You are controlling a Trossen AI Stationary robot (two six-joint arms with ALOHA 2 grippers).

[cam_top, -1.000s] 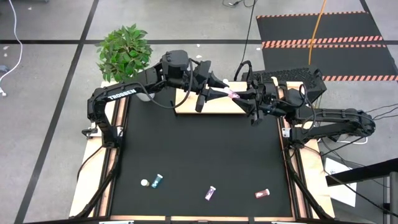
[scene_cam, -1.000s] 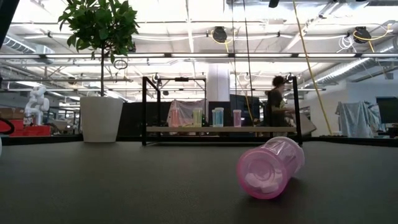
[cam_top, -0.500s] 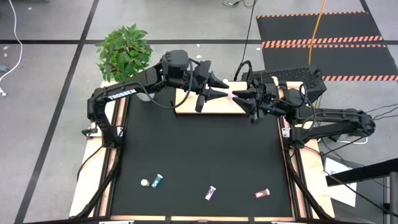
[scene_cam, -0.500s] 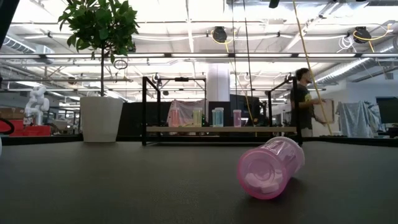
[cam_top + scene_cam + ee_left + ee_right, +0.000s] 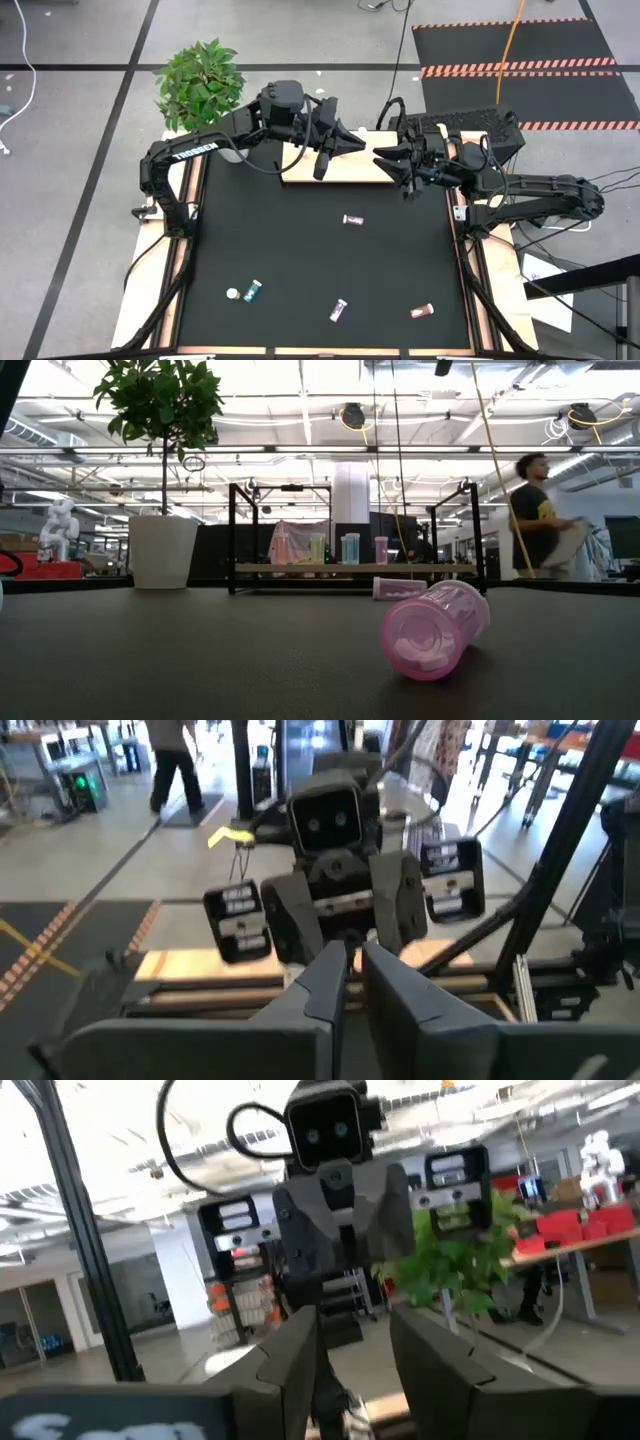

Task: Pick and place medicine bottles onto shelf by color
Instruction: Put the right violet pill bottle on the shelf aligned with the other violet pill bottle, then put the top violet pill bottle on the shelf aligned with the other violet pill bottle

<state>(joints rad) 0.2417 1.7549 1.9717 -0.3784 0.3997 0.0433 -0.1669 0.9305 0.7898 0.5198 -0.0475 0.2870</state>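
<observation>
Both grippers hang above the tan shelf (image 5: pixel 340 166) at the table's far edge, tips facing each other. My left gripper (image 5: pixel 358 142) is shut and holds nothing. My right gripper (image 5: pixel 379 153) is open and holds nothing. A pink medicine bottle (image 5: pixel 352 219) lies on its side on the black mat just in front of the shelf (image 5: pixel 355 568); the low view shows the same bottle (image 5: pixel 400 589). Several coloured bottles (image 5: pixel 350 548) stand on the shelf board. Another pink bottle (image 5: pixel 435 628) lies on its side close to the low camera.
Near the table's front edge lie a teal bottle (image 5: pixel 255 290) beside a small white piece (image 5: pixel 232 294), a purple bottle (image 5: pixel 339 310) and a pink one (image 5: pixel 421 311). A potted plant (image 5: pixel 200 80) stands at the far left corner. A person (image 5: pixel 540 515) walks in the room behind.
The pink bottle that hung between the two grippers' tips above the shelf has fallen and now lies on its side on the mat in front of the shelf. My left gripper has shut. Both arms have stayed in place.
</observation>
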